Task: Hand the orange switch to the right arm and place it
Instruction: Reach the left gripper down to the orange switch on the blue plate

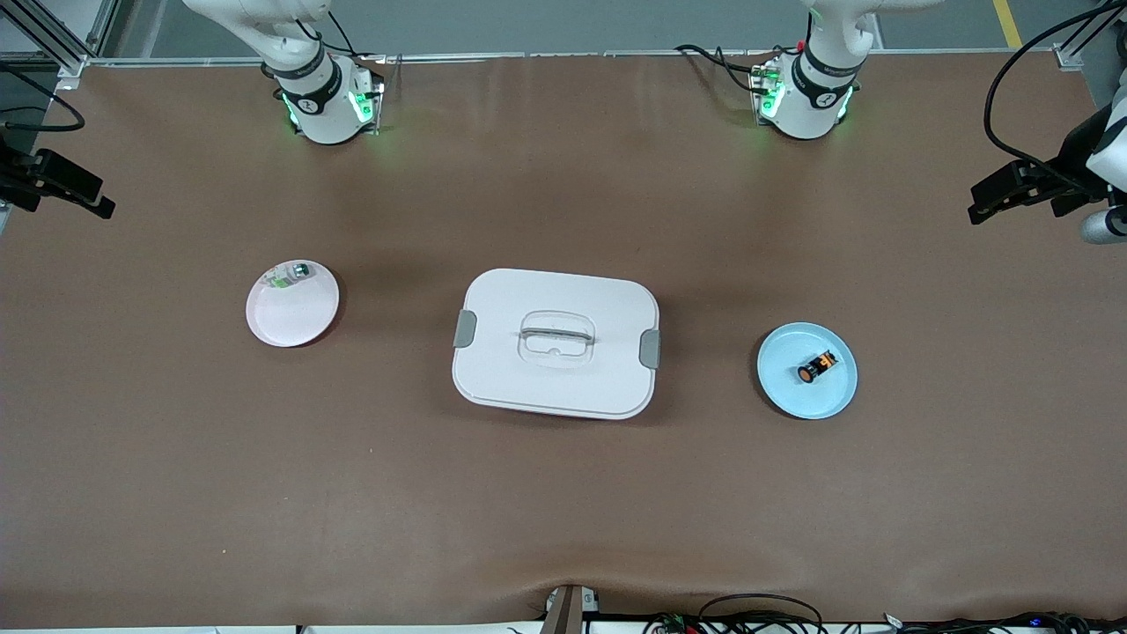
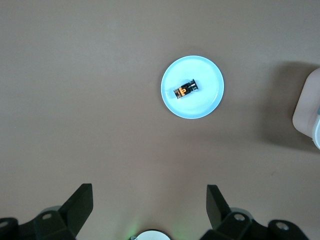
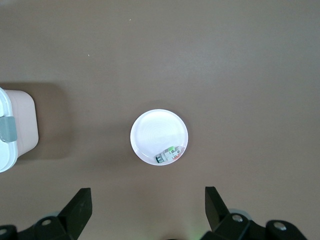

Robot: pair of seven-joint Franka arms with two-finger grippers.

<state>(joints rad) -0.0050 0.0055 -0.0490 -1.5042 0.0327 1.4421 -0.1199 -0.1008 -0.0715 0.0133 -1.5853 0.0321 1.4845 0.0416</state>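
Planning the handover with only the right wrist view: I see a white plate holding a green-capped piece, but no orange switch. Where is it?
Observer: The orange switch lies on its side on a blue plate, toward the left arm's end of the table.
Operator: Is the left gripper on it? My right gripper hangs open over the table by the white plate.
Observer: No. The left gripper is open and empty, up over the table near the blue plate.
Operator: What lies between the plates?
Observer: A white box with its lid on, a handle on top and grey clasps at both ends.
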